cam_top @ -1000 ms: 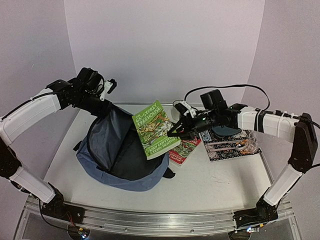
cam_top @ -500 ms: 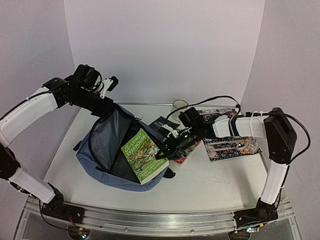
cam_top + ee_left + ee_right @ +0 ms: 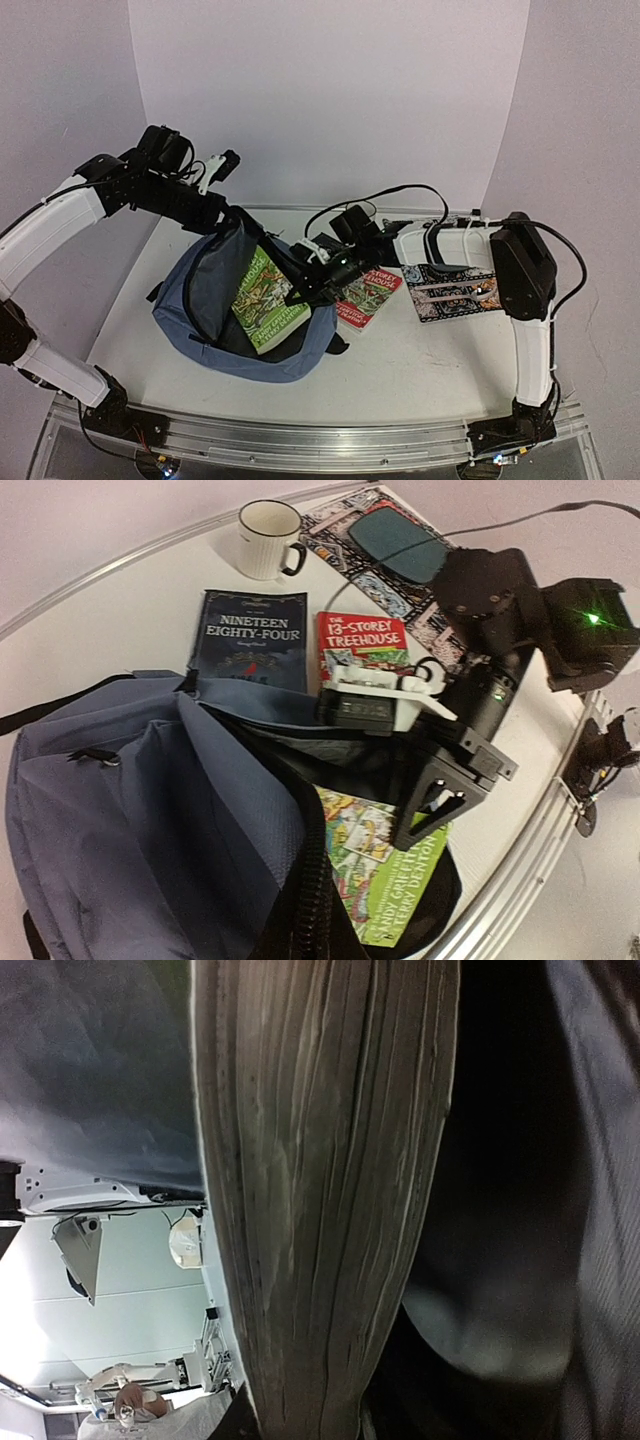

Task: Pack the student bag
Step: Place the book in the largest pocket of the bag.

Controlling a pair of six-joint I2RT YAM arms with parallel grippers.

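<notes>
The slate-blue student bag (image 3: 200, 290) lies at the left of the table with its mouth open. My left gripper (image 3: 228, 212) is shut on the bag's top edge and holds it up; its fingertips show at the bottom of the left wrist view, which shows the bag (image 3: 110, 800) and its black zipper. My right gripper (image 3: 298, 287) is shut on a green paperback (image 3: 262, 300) and holds it tilted inside the bag's mouth. The left wrist view shows that gripper (image 3: 437, 802) on the green book (image 3: 400, 880). The right wrist view is filled by the book's page edges (image 3: 320, 1200) against the dark lining (image 3: 520, 1160).
A red "13-Storey Treehouse" book (image 3: 368, 295) (image 3: 362, 640) and a navy "Nineteen Eighty-Four" book (image 3: 250, 640) lie just right of the bag. A patterned mat (image 3: 450, 292) lies further right. A white mug (image 3: 268, 525) stands at the back.
My right gripper has carried the green book left and down, from above the table into the bag's open mouth. My left gripper has kept the bag's top held up.
</notes>
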